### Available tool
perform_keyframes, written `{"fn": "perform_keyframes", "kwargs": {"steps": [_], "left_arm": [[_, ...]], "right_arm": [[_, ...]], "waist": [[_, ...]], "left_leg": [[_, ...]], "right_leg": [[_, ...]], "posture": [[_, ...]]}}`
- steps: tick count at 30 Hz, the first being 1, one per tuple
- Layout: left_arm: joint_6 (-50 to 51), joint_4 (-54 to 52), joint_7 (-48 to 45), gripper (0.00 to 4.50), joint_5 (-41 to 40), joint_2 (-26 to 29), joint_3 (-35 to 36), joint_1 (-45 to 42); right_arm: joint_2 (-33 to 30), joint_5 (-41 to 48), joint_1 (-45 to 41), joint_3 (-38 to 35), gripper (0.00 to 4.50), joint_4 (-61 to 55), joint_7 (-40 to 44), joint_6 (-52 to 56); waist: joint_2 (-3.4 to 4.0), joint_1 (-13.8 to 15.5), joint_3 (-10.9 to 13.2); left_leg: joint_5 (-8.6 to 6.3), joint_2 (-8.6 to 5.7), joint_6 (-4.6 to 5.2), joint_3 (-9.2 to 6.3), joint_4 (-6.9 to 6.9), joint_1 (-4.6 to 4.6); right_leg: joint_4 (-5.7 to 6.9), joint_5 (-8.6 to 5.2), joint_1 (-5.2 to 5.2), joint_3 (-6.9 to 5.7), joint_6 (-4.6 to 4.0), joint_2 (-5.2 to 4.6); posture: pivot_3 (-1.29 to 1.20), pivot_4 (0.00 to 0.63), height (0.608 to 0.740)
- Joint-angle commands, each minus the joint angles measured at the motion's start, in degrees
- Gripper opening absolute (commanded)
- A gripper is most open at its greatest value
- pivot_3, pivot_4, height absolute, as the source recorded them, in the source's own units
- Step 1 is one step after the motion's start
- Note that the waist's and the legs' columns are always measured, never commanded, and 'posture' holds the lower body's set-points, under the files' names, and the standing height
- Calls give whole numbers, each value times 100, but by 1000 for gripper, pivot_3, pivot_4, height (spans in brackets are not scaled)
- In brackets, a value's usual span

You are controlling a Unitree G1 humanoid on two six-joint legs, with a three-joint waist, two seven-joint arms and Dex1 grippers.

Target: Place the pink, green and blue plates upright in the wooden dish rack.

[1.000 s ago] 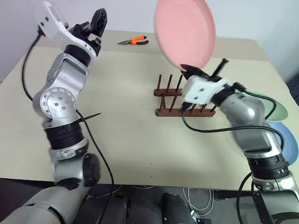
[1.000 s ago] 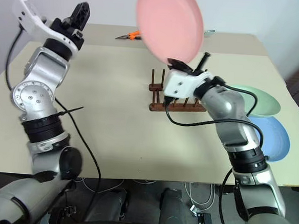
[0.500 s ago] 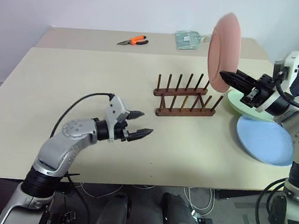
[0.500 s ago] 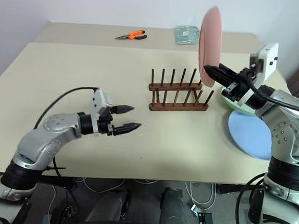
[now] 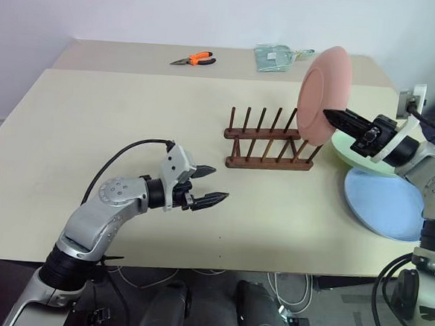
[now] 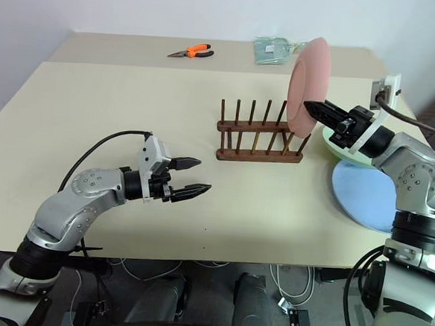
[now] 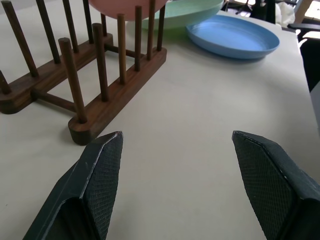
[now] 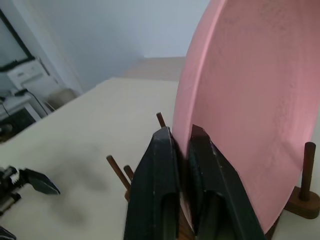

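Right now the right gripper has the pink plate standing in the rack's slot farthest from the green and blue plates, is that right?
Not quite. The right gripper does have the pink plate upright at the wooden dish rack, but at the end nearest the green plate and blue plate, as the right eye view shows.

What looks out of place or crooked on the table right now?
Only the pink plate looks slightly askew: it leans at the wooden dish rack's right end, its rim between the right gripper's fingers. Orange pliers lie unused at the far edge.
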Motion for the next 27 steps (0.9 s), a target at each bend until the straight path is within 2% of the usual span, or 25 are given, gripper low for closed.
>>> {"fn": "perform_keyframes", "kwargs": {"steps": [1,3,9,11,13,16,17,22,25,27], "left_arm": [[-26,-145,-6,3618,26,-35,17,-60],[26,-161,0,3618,33,-52,14,-98],[107,-206,-9,3618,24,-44,37,-96],[118,-201,-31,3618,40,-26,19,-85],[99,-154,-71,3618,72,-19,-24,-100],[34,-46,-161,3618,146,-19,-121,-169],[10,-4,-190,3618,176,-36,-151,-198],[-95,184,-282,3618,294,-119,-233,-288],[-128,194,-303,3618,332,-137,-244,-265],[-146,173,-293,3618,362,-126,-244,-215]], "right_arm": [[-89,-225,-139,-119,2047,-95,-253,-433],[-122,-517,-82,-158,3025,-174,-510,-851],[-655,-706,611,-656,3025,-1015,-643,-1273],[-968,-851,1092,-751,3025,-1343,-529,-1317],[-1443,-1489,1794,-530,3025,-1490,-360,-1659],[-1986,-2622,2475,68,3900,-1255,-410,-2459],[-2124,-3087,2589,323,4387,-1061,-536,-2898],[-2327,-4597,2332,1287,4454,97,-1193,-4277],[-2251,-5187,1986,1690,4454,820,-1576,-4809],[-2164,-5502,1745,1930,3934,1293,-1847,-5130]], "waist": [[0,1,0],[0,7,0],[4,42,2],[5,41,2],[6,39,2],[6,11,0],[6,-8,0],[22,-28,0],[25,-7,2],[25,-5,2]], "left_leg": [[0,0,0,0,0,0],[0,-1,0,0,1,-1],[-1,-4,1,-5,0,-5],[-1,-4,2,-2,0,-5],[-2,-3,2,-3,1,-3],[-2,-3,3,4,5,0],[-2,-2,3,10,7,3],[-2,1,3,27,6,9],[-2,0,3,27,7,7],[-2,-1,3,26,7,5]], "right_leg": [[0,0,0,0,1,0],[-1,2,0,0,4,-1],[-1,-1,0,-1,12,-2],[-1,-2,0,1,13,-3],[-1,-2,2,-1,13,-3],[-1,-13,6,0,6,-3],[0,-22,6,2,15,-4],[3,-21,4,13,10,-4],[2,-14,3,14,-1,-4],[1,-8,2,15,-10,-5]], "posture": [[0,150,740],[0,150,740],[0,150,740],[0,150,740],[0,150,740],[0,150,740],[0,150,740],[0,150,740],[0,150,740],[0,150,740]]}}
